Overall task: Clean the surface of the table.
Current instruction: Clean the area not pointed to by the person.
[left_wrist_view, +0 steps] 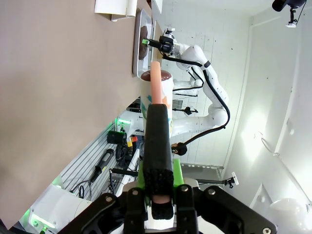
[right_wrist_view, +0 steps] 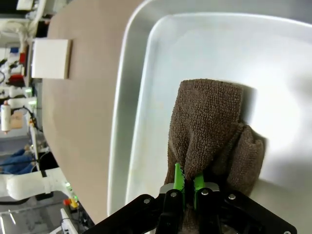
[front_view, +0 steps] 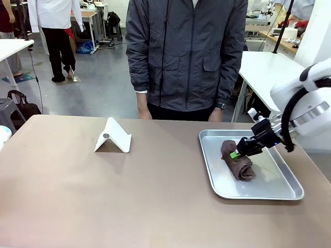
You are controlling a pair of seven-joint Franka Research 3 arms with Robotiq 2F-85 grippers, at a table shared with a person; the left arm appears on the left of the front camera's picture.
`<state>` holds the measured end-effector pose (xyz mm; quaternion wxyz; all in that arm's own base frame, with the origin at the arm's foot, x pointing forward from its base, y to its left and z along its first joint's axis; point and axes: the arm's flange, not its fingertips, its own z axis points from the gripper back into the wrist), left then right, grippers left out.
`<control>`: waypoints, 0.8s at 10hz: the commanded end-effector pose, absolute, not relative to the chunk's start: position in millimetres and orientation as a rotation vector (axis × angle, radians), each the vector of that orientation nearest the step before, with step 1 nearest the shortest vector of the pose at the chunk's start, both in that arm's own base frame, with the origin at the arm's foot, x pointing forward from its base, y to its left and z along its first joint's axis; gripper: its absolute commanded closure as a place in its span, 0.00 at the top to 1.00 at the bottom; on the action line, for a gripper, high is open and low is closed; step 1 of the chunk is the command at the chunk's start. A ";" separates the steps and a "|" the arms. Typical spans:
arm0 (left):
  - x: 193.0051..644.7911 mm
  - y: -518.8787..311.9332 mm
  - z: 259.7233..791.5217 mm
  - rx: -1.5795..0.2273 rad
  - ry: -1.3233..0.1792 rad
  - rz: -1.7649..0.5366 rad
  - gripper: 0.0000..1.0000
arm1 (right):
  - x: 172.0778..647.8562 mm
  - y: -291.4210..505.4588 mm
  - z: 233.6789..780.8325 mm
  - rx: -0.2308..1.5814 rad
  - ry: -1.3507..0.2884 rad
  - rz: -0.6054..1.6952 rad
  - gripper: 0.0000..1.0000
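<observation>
1. On the table (front_view: 129, 196), at its right end, your right gripper (front_view: 239, 153) was clamped on a fold of the rolled brown cloth (front_view: 240, 166). The cloth lay inside the metal tray (front_view: 258, 197), and the brown top to be wiped stretched away to the left, not yet touched by the cloth.
2. The pinch took only a thin ridge of fabric, by the look of it. A quick lift could have let it slip out, or let the roll fall open and trail.
3. A low carry risked snagging the cloth on the tray's raised rim and dragging the tray along.
4. A white folded stand (front_view: 113, 137) stood left of the middle, toward the far side. A wide sweep could have knocked it.
5. A person (front_view: 186, 51) stood at the far edge, hands hanging close to it, so long strokes that way needed care.
6. Your left gripper (left_wrist_view: 156, 105) hung beside the table's edge, with a cup (left_wrist_view: 168, 90) just beyond its tip. It was closed on something.
</observation>
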<state>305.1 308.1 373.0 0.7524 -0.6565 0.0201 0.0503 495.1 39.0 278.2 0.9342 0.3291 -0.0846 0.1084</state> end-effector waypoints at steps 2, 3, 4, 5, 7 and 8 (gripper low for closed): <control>303.5 309.5 378.7 -1.437 0.056 0.112 0.22 | 498.3 77.6 246.8 0.733 -0.146 0.301 0.00; 303.5 309.5 378.7 -1.437 0.056 0.112 0.22 | 497.9 86.4 244.3 0.738 -0.136 0.321 0.00; 303.5 309.5 378.7 -1.437 0.056 0.112 0.22 | 497.3 92.9 241.8 0.731 -0.124 0.341 0.00; 303.5 309.5 378.7 -1.437 0.056 0.112 0.22 | 495.6 97.5 239.3 0.731 -0.108 0.362 0.00; 303.5 309.5 378.7 -1.437 0.056 0.112 0.22 | 496.5 93.8 238.5 0.709 -0.123 0.358 0.00; 303.5 309.5 378.7 -1.437 0.056 0.112 0.22 | 498.2 82.7 241.5 0.713 -0.140 0.327 0.00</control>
